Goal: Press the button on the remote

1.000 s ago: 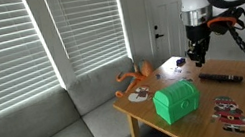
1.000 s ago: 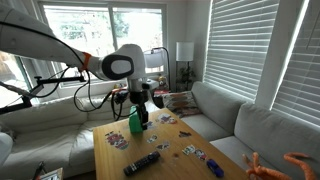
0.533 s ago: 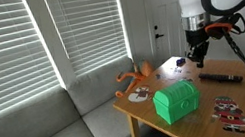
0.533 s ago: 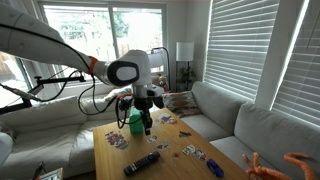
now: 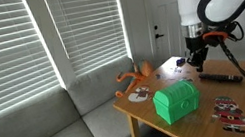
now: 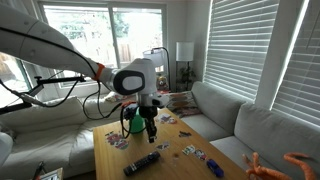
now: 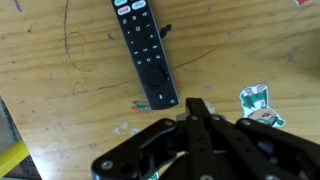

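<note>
gripper, one, on a single white arm: jaws drawn together into a narrow black tip in the wrist view, nothing between them and nothing held. it hangs pointing down over the table, and no contact with anything can be made out; the same gripper appears in both exterior views, clear of the tabletop. remote, one, slim black bar, lying flat on the bare wood, set at a slant in the wrist view with its lower end just beside the gripper tip, to the left of it. its face carries rows of small buttons and one round ring pad; any print on the keys is too small to read, and no brand can be made out. in an exterior view the remote lies beyond the green chest, under and a little to the side of the gripper; in an exterior view the remote lies near the table's front edge. green chest, one, lid down, standing on the table well apart from the remote. orange toy, one, with curling limbs, at the table's edge nearest the sofa. printed paper pieces, small and scattered over the wood; one lies just right of the gripper in the wrist view, more show in the exterior views, total uncertain, printing illegible. blinds, slatted, over the windows behind the sofa.
</note>
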